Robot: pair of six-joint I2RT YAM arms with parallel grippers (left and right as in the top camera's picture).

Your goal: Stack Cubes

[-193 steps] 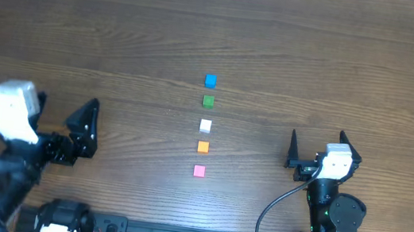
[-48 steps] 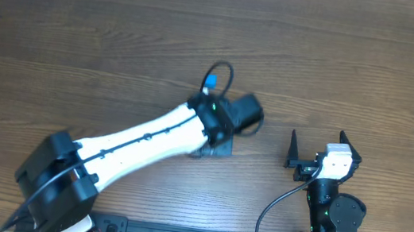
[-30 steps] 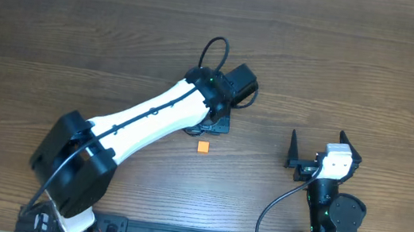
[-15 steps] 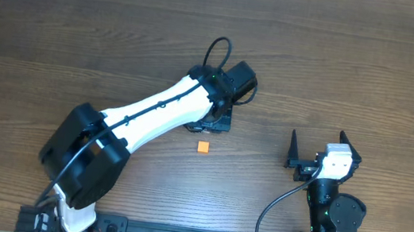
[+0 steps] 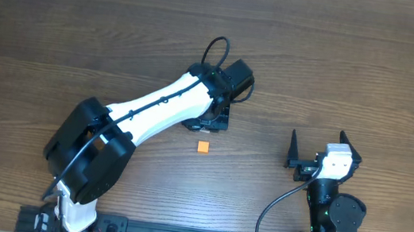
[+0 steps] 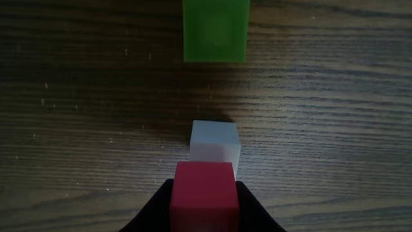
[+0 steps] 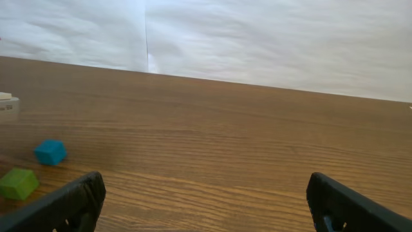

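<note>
The left gripper (image 6: 204, 188) pinches the red cube (image 6: 203, 201) between its 2 fingers, just at the near edge of the white cube (image 6: 215, 143); I cannot tell whether the 2 cubes touch. The green cube (image 6: 215, 29) lies beyond the white cube, apart from it. The orange cube (image 5: 203, 147) sits on the table (image 5: 374, 66) beside the left arm. The right gripper (image 5: 319, 149) rests well apart, fingers spread wide.
</note>
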